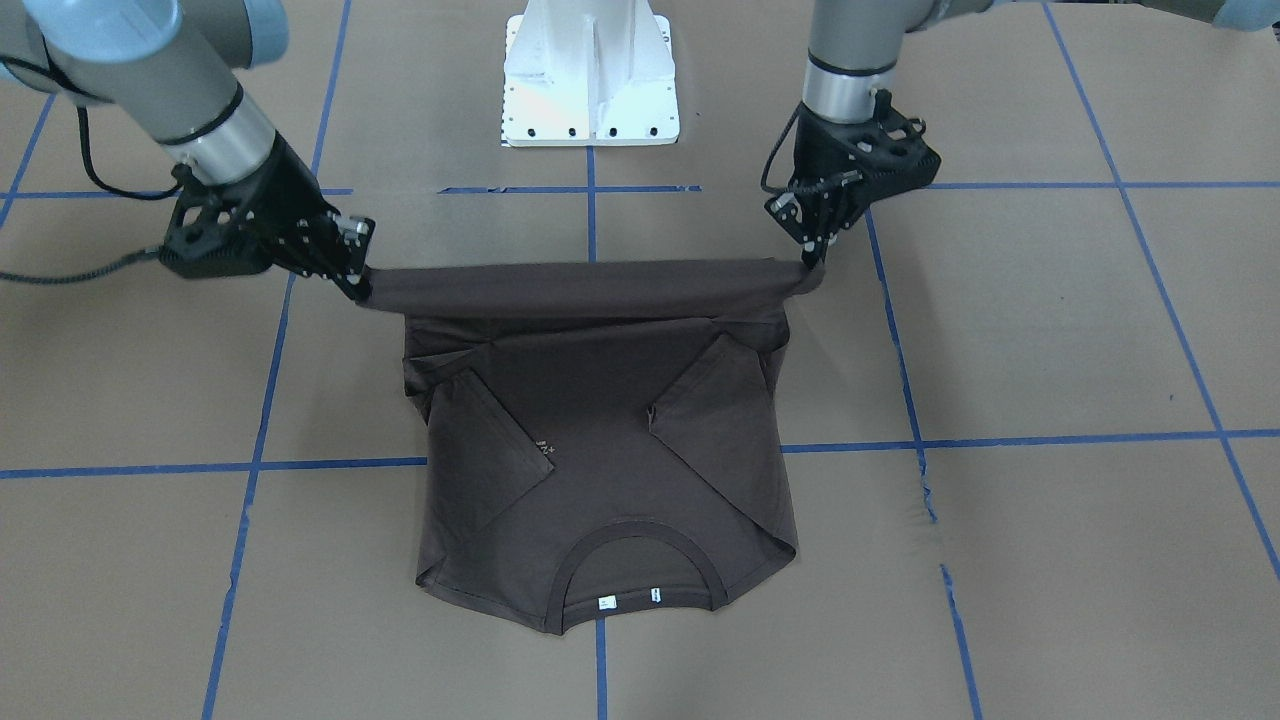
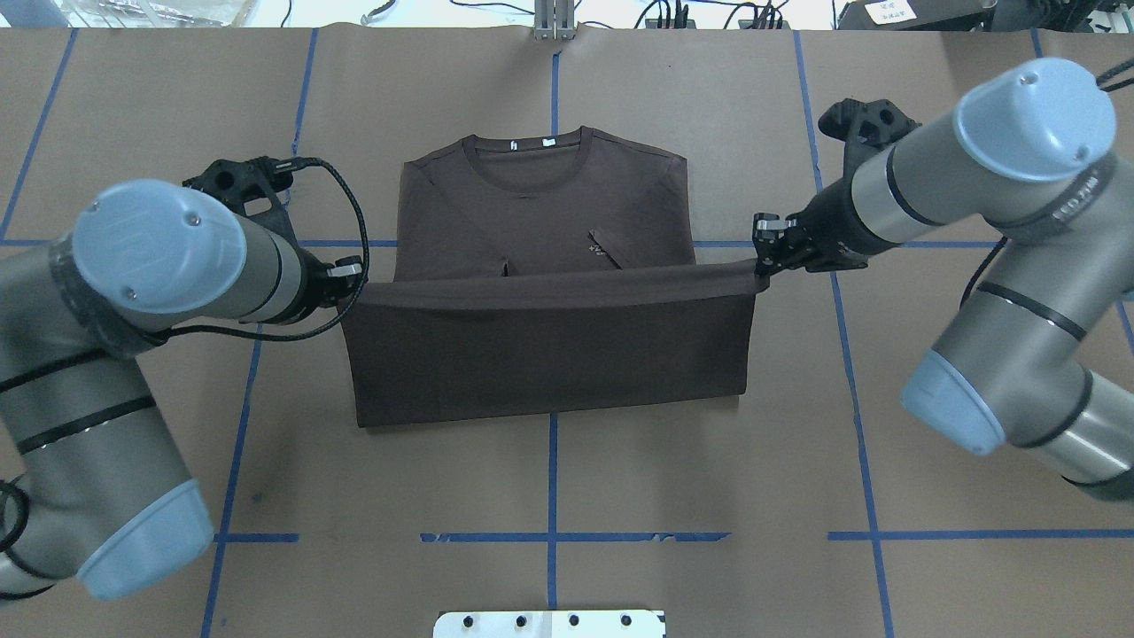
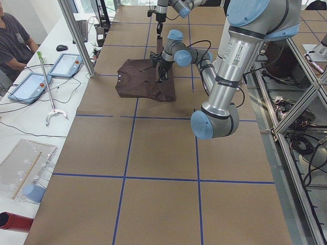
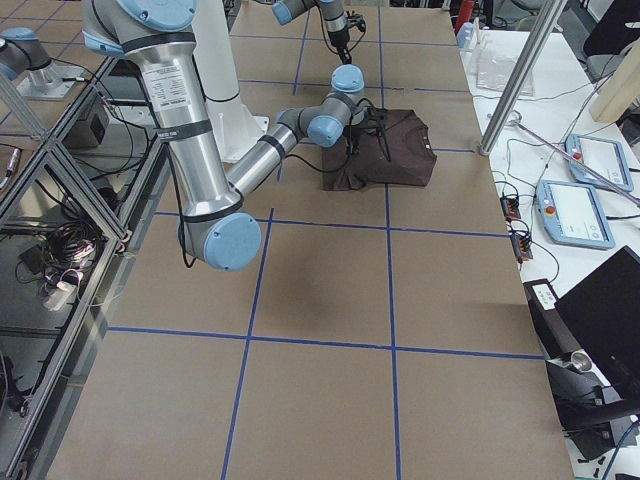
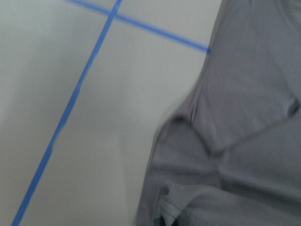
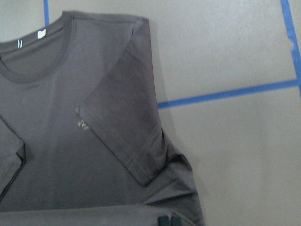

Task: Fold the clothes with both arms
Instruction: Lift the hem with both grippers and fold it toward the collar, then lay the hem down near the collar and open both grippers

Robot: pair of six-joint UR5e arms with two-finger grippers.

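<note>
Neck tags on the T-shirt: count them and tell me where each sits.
2. Both lie inside the collar of the T-shirt: one white tag left of its middle in the front-facing view, the other tag right of it. None appears hidden.

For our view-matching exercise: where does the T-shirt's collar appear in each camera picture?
Front-facing: collar bottom centre.
Overhead: collar top centre.
Exterior left: collar upper left of centre.
Exterior right: collar upper right of centre.
Left wrist: not in it.
Right wrist: collar top left.
Shared landmark: white neck tags inside it.

Left pincer (image 2: 345,285) and right pincer (image 2: 764,266) both pinched tight, level, wide apart
</note>
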